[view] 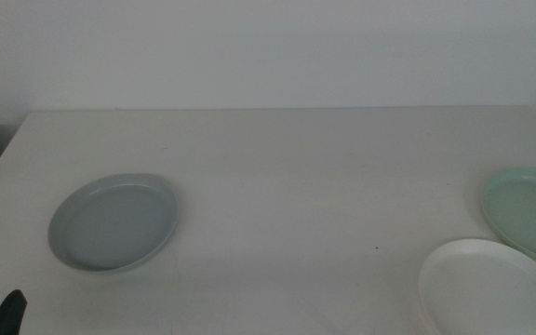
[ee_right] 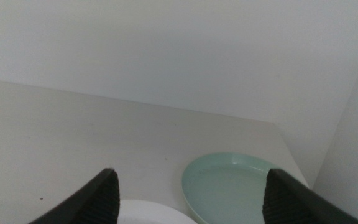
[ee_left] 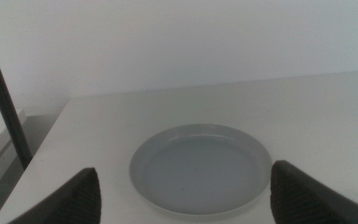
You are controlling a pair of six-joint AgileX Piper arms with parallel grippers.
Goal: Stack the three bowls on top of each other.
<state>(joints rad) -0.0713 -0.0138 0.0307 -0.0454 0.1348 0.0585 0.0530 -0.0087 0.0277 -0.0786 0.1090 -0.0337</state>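
three bowls lie apart on a pale table, both arms waiting

the grey-blue bowl (view: 113,222) sits alone on the left side of the white table (view: 277,177), upright and bare inside. well across the table, at the right edge of the middle view, the mint green bowl (view: 527,211) lies partly cut off by the frame, and the white bowl (view: 488,287) sits just in front of it, nearer the camera. the white rim appears to cover a little of the green one's near edge (whether they touch, i cannot tell).

the left gripper (ee_left: 185,193) hangs well above the near left corner of the table, only a dark tip showing in the middle view. its two jaws are spread wide and hold nothing, and the grey-blue bowl (ee_left: 201,167) shows in the gap between them.

the right gripper (ee_right: 188,193) does not show in the middle view. its jaws are also spread wide and empty, with the mint green bowl (ee_right: 238,186) ahead and a sliver of the white bowl (ee_right: 151,214) between them. a plain white wall (view: 268,51) backs the table.
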